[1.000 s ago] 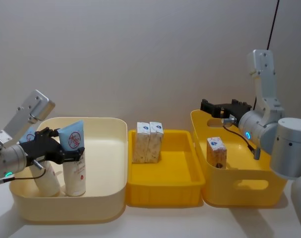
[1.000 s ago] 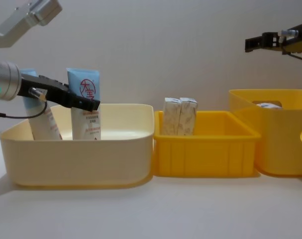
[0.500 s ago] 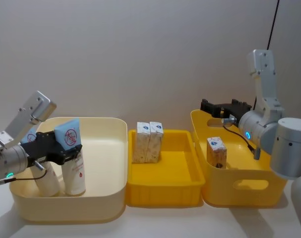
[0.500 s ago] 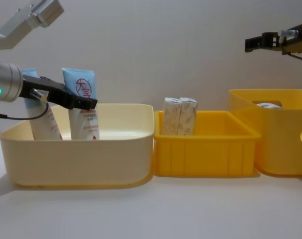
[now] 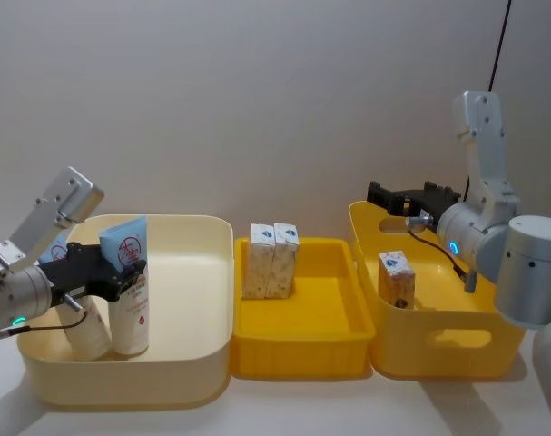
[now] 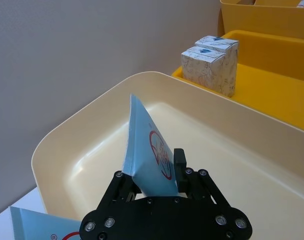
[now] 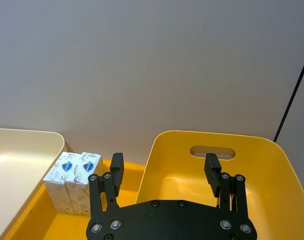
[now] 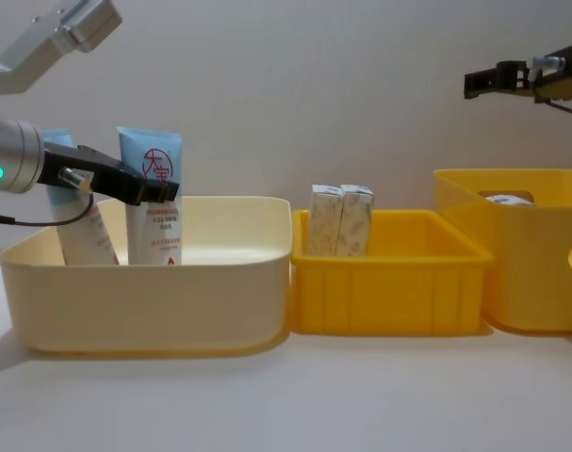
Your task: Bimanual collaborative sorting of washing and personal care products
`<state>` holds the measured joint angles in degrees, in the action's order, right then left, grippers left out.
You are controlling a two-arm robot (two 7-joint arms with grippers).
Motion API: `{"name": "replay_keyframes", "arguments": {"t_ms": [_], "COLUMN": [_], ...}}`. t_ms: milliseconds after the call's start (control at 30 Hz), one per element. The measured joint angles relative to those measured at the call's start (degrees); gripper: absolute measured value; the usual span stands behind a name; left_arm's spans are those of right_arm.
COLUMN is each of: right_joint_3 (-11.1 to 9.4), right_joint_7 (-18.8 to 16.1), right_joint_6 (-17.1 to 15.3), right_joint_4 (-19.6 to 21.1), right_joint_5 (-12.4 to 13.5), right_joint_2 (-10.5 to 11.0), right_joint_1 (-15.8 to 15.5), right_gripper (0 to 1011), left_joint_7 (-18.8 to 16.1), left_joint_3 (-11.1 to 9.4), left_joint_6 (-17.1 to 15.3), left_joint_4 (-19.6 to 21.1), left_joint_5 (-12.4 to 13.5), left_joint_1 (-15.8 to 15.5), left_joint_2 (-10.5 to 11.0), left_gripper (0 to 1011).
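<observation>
Wide cream plastic bin [image 5: 130, 386], robot's left, holds both tubes; its floor looks smooth, so a tube let go off-vertical would likely slide and tip. Deep yellow plastic bin with handle cut-outs [image 5: 411, 350], robot's right; shallow yellow plastic tray [image 5: 302, 359] sits between the two, close against both. Tall pale-blue-and-white squeeze tube with red round logo [image 5: 132, 318] stands upright in the cream bin, cap end down, floor contact not resolvable; second tube of the same kind [image 5: 86, 331] leans just beside it. Left gripper [image 5: 130, 275] is closing on the upright tube's upper half, high on a soft body, so the judged risk is swing or buckle on release, felling it against the leaning neighbour. Right gripper [image 5: 377, 198] hangs high over the deep bin, jaws spread wide, empty; a descent clipping the rim or the contents would upset them. Pair of small white boxes with beige speckled print [image 5: 273, 262] stands upright, touching, at the tray's back-left — a nudge to one probably topples both. Single matching box [image 5: 397, 277] stands upright in the deep bin, near its left wall — most exposed to that descent
</observation>
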<state>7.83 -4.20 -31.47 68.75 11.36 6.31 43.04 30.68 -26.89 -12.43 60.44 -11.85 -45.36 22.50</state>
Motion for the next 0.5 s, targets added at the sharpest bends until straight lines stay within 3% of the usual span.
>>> {"name": "replay_keyframes", "arguments": {"t_ms": [500], "right_joint_3": [0.00], "right_joint_7": [0.00], "right_joint_6": [0.00], "right_joint_4": [0.00], "right_joint_5": [0.00], "right_joint_2": [0.00], "right_joint_1": [0.00], "right_gripper": [1001], "left_joint_7": [0.00], "left_joint_3": [0.00], "left_joint_6": [0.01], "left_joint_4": [-0.03], "left_joint_5": [0.04], "left_joint_1": [0.00], "left_joint_2": [-0.02], "left_gripper": [251]}}
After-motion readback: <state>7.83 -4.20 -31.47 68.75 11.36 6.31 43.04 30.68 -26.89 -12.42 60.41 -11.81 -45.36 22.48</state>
